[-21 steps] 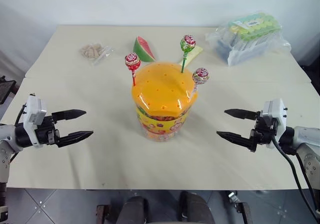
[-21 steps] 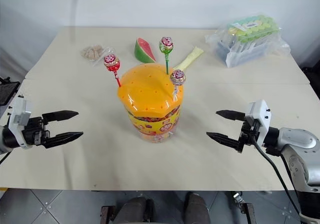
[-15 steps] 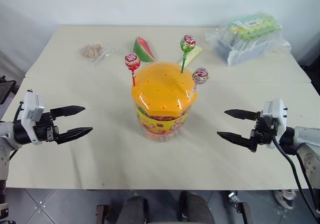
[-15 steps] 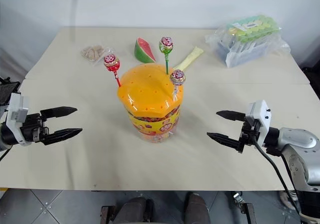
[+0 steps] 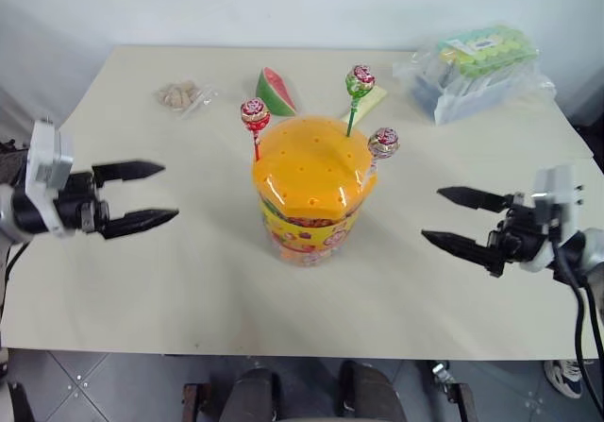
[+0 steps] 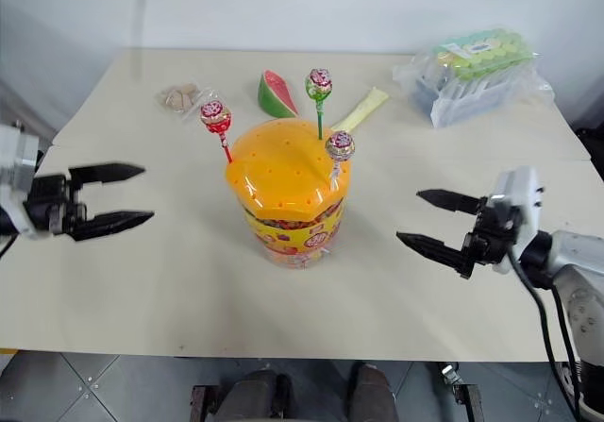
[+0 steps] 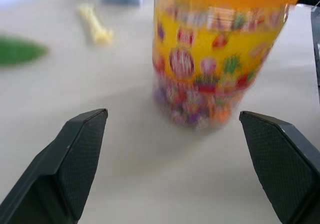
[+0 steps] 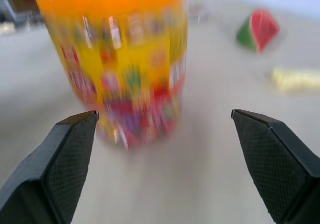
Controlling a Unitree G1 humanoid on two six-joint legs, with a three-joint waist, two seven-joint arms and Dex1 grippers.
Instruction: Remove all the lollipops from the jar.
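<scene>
1. The left hand (image 5: 140, 195), its two black fingers spread wide and holding nothing, hangs level over the pale counter (image 5: 217, 290) and points in toward the middle; the right hand (image 5: 461, 220) mirrors it, fingers just as spread and empty
2. Between them, well apart from both, stands the big clear plastic jar with a domed orange lid and yellow-red label (image 5: 310, 191); each wrist view looks straight at its labelled side
3. Three lollipops stand with their sticks in the lid, heads above it: the red-white lollipop on a red stick (image 5: 253, 113) on the left hand's side, leaning a little that way; the pink-red lollipop on a white stick (image 5: 382, 142) at the lid's edge on the right hand's side, leaning outward; the green lollipop on a green stick (image 5: 359, 80) farthest back, tilted
4. Judged from this, each hand is nearer its own side's lollipop, and since the sticks run near upright, a pull should go upward along the stick
5. Beyond the jar lie a red watermelon slice (image 5: 275, 91), a small clear bag of beige bits (image 5: 179, 95) and a clear bag of green-topped packs (image 5: 481, 59)
6. Against the earlier frames, both hands sit higher; jar and lollipops are unmoved
</scene>
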